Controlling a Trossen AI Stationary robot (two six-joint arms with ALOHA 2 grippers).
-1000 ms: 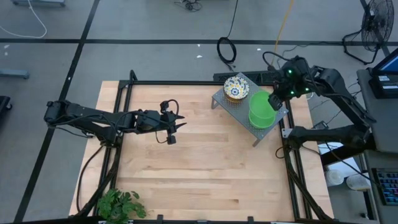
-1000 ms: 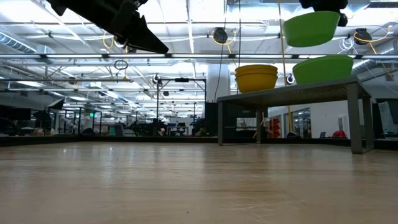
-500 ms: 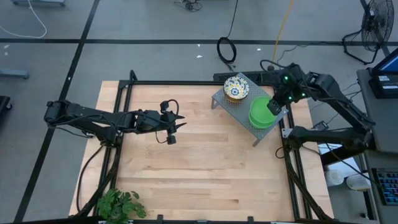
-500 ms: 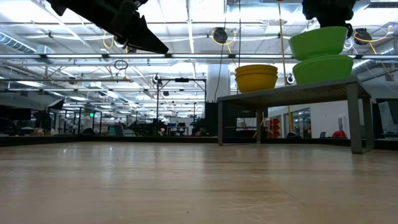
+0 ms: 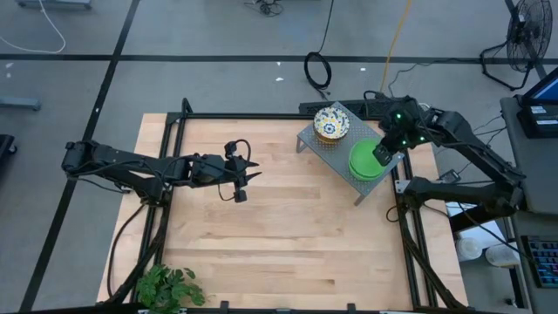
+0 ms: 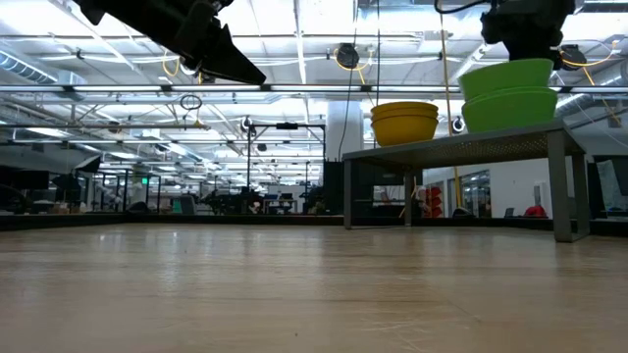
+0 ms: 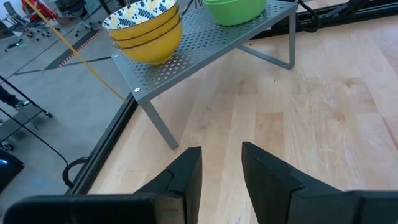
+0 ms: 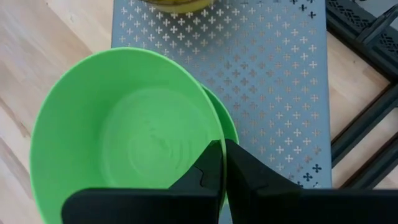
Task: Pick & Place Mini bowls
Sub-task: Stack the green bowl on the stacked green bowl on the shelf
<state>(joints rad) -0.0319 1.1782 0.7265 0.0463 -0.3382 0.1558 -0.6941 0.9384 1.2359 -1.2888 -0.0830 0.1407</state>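
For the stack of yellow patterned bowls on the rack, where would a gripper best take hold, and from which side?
Best guess: pinch the rim of the top yellow patterned bowl from above, one finger inside and one outside. The bowls sit nested and upright on the grey rack, so only the top rim is free; the rounded yellow walls offer little purchase. The right gripper holds the green bowl this way, by its rim.

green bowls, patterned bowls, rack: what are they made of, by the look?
Green bowls: likely plastic, uniform bright colour with a soft sheen. Patterned bowls: glossy, yellow outside with printed blue floral inside; glazed ceramic or melamine, can't tell. Rack: grey painted sheet metal, perforated with small crosses, on thin bent legs.
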